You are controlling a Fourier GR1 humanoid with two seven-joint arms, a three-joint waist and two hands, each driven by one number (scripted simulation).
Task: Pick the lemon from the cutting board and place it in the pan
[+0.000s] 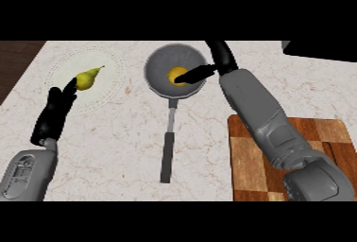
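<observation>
Board [327, 142] of chequered wood lies nearest the robot on its right, with no lemon on it. The right forearm crosses its far edge on the way out over the counter [118, 142].

Left hand [55, 111] rests at the view's left with fingers straight and apart, their tips well over a plate [105, 90].

Pan [157, 61] sits at mid-counter, its long handle pointing back toward the robot. The lemon [177, 74] is inside it, about at the centre. The right hand [202, 71] reaches in from the right and its fingers appear clamped on the fruit, though the hand hides the contact itself.

The task looks to be at its last step: the lemon is over or on the pan floor and not yet let go. The next move likely calls for spreading the fingers, then lifting the hand clear without rolling the lemon or catching the rim.

Farther left, the plate holds a single pear [86, 79], stem toward the pan. A dark block [320, 49] cuts the far right corner.
</observation>
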